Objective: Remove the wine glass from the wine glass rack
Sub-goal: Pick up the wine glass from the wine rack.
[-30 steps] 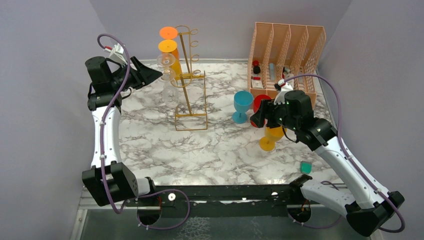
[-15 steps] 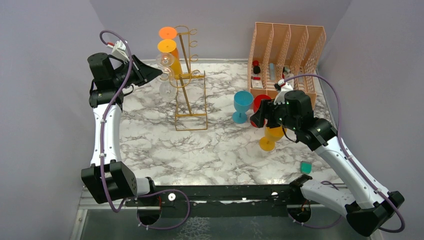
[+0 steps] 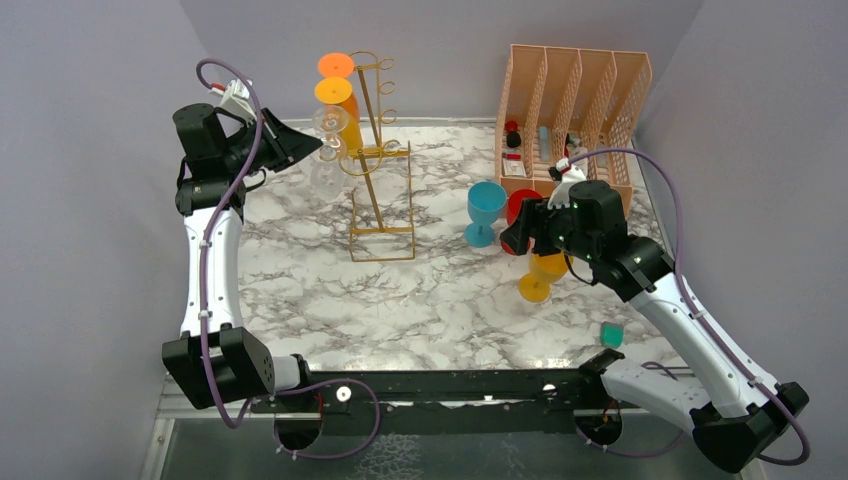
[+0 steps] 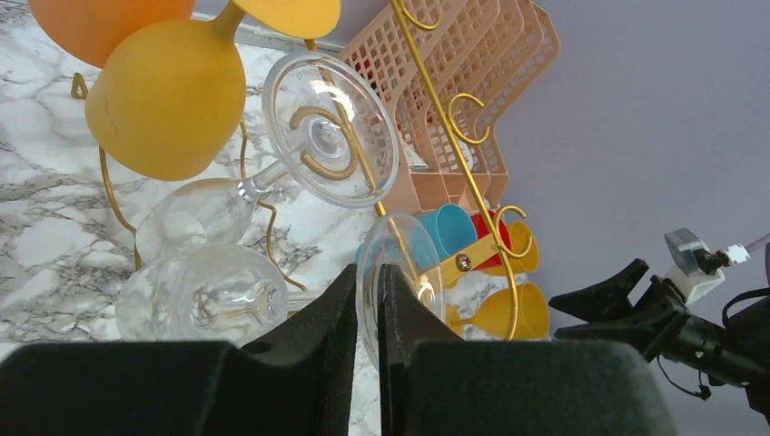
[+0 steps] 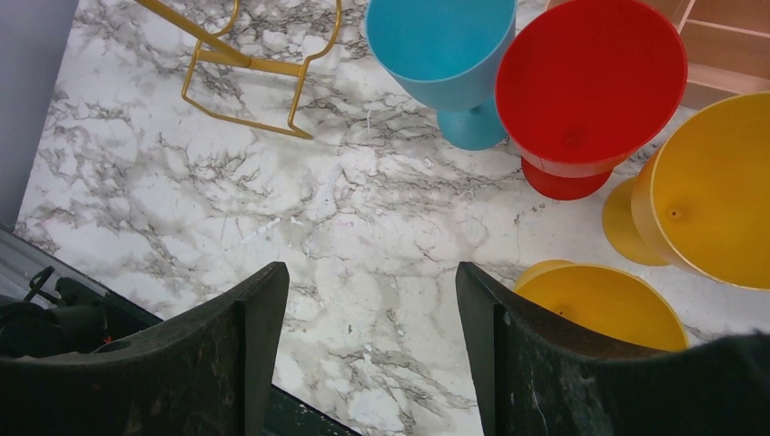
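Hanging at the left side of the gold wine glass rack [image 3: 377, 190], the lower clear wine glass [image 4: 204, 292] has its round foot pinched in the left gripper [image 4: 366, 277]. The right gripper [image 5: 370, 274] hovers spread wide over coloured cups [image 5: 590, 82].

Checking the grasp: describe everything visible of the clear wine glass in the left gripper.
The clear wine glass looks like transparent glass or plastic: rounded bowl, thin stem, flat round foot. It hangs upside down beside the thin gold wire rack. The left gripper pinches its foot edge; gold wire crosses that foot.
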You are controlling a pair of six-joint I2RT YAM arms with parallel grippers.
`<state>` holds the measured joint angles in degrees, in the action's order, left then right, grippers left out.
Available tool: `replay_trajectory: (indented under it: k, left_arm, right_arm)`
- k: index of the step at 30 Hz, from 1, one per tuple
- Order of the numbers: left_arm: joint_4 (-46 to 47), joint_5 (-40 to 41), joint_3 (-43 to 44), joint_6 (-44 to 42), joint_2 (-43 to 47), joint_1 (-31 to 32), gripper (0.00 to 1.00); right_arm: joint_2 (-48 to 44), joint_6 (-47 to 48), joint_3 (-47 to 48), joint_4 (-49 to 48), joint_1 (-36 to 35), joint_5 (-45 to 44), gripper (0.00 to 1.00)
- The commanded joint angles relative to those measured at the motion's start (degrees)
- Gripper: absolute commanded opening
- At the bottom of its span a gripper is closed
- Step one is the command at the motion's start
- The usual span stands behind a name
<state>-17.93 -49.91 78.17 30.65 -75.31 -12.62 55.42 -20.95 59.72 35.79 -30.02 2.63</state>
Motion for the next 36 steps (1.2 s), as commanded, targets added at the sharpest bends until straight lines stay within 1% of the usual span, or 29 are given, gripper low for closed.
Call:
replay_trajectory:
  k: [1, 8, 23, 27, 36]
  left_arm:
    - [-1.3, 1.2, 2.2, -0.3, 0.3, 0.0, 0.0]
    - [-1.4, 1.0, 4.9, 2.4, -0.1, 0.0, 0.0]
    - [-1.3, 1.9, 5.7, 4.6, 0.1, 0.0, 0.0]
    - [2.5, 0.8, 5.7, 8.4, 0.5, -0.1, 0.0]
    - [2.0, 1.7, 6.0, 8.7, 0.5, -0.1, 0.0]
  right_arm:
    - [0.1, -0.1, 1.2, -2.2, -0.2, 0.9, 0.71]
    - [0.5, -0.3, 1.2, -2.2, -0.2, 1.1, 0.71]
    - [-0.4, -0.8, 0.5, -2.0, -0.2, 0.8, 0.71]
    - [-0.5, -0.9, 0.6, -2.0, -0.2, 0.7, 0.71]
    - [-0.6, -0.8, 1.0, -1.9, -0.2, 0.5, 0.71]
